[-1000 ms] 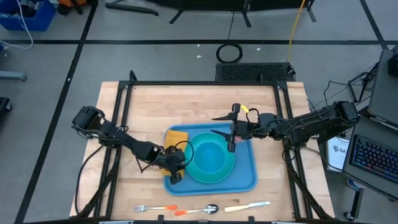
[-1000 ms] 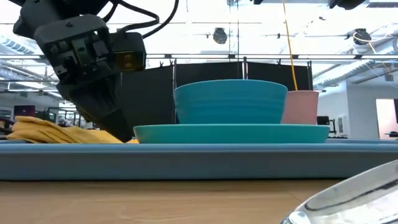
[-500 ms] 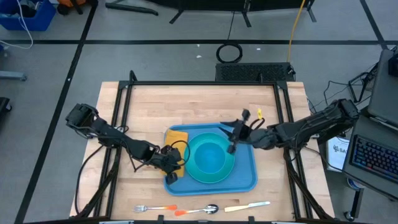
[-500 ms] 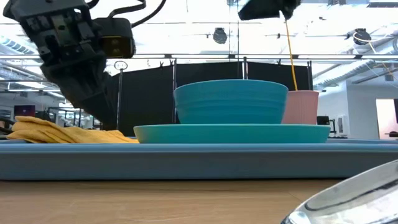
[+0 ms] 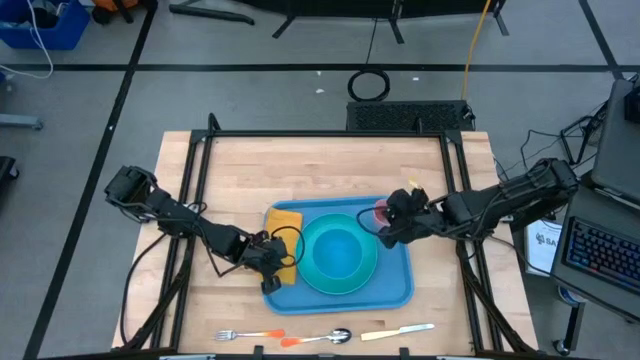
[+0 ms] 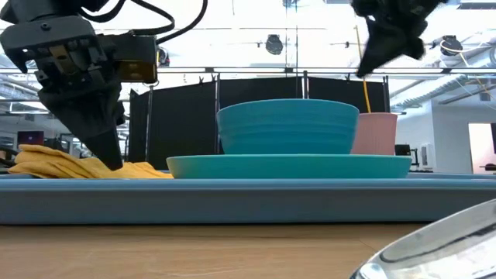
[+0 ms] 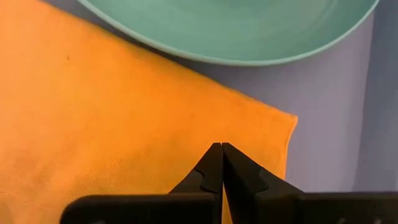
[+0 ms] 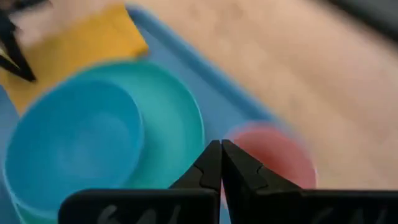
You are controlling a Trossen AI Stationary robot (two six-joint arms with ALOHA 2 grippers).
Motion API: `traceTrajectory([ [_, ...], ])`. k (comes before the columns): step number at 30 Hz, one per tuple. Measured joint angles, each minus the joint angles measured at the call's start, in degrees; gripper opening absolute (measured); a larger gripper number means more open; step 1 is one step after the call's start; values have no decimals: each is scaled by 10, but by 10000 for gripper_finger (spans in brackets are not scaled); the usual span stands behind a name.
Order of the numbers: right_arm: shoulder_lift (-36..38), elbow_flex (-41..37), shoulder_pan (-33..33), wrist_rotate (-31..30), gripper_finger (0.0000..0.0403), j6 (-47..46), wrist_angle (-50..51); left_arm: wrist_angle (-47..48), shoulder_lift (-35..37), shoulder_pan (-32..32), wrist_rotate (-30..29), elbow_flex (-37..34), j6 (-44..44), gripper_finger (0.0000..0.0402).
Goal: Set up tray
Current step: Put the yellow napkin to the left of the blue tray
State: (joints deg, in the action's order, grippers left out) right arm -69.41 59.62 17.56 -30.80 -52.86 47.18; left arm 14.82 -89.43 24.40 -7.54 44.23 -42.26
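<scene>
Fingers (image 7: 211, 168) shut — over napkin (image 7: 112, 124) edge.

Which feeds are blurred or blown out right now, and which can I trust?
Right wrist view: motion-smeared, pink cup and blue bowl soft-edged. Left wrist view: crisp, showing the orange cloth's weave. Low view: ceiling lights blown out, an out-of-focus glassy blur at the near corner. High view: evenly lit, tray clear.

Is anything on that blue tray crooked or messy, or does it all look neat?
Mostly neat. The yellow napkin on the tray looks neatly folded, under the left claw. Bowl sits squarely on the plate.
</scene>
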Motion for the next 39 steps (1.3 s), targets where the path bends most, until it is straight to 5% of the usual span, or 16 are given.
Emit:
traceTrajectory([
  [16,-14,-28,21,76,0,-187,156,0,0,0,-6,0,15,5],
  [23,-14,-77,26,173,0,-270,186,-1,0,0,-11,0,15,5],
  [39,-14,-259,-16,281,0,-259,-39,0,0,0,-16,0,13,14],
])
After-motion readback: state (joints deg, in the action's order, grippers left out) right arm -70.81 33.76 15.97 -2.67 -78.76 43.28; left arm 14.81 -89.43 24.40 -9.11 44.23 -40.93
